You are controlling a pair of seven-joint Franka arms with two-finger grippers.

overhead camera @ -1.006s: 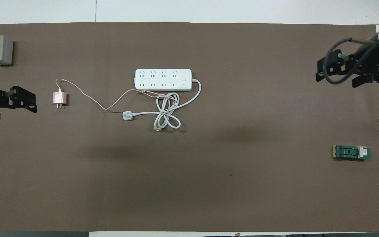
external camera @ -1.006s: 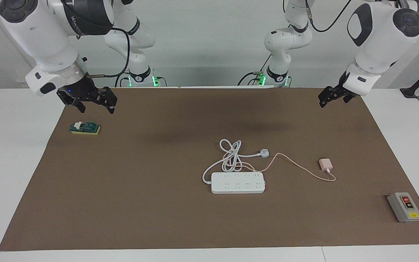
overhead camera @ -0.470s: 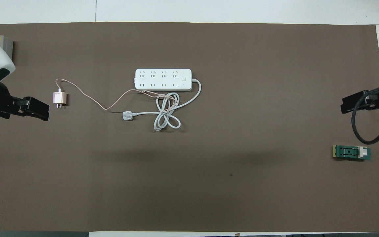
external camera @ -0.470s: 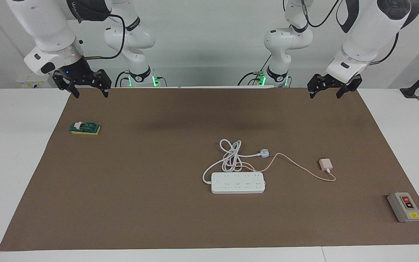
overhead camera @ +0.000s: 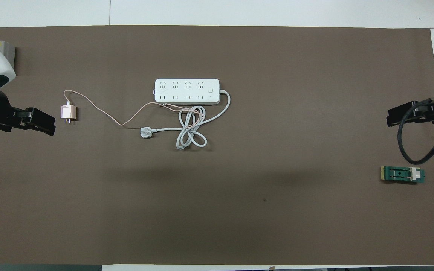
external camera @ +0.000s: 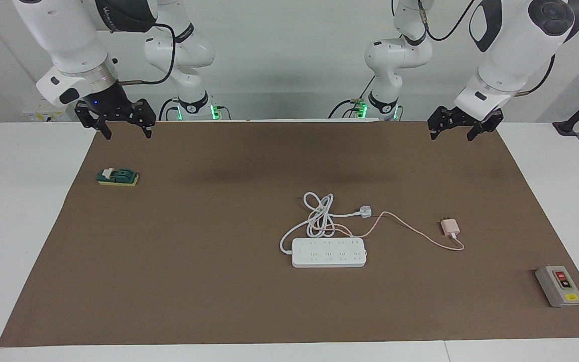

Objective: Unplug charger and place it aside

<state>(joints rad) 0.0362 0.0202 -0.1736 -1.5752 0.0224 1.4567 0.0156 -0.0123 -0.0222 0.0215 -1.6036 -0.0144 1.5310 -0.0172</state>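
Broadly, a brown mat (external camera: 219, 281) (white-edged) covers the table (external camera: 13, 226).

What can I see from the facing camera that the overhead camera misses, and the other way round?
Only the facing view shows the arms' white bodies and bases, and the whole grey switch box, which the left arm partly hides from above. Only the overhead view shows the power strip sockets squarely from above. Both show the pink charger lying unplugged on the brown mat, the green block, the open left claw and the right claw, both raised.
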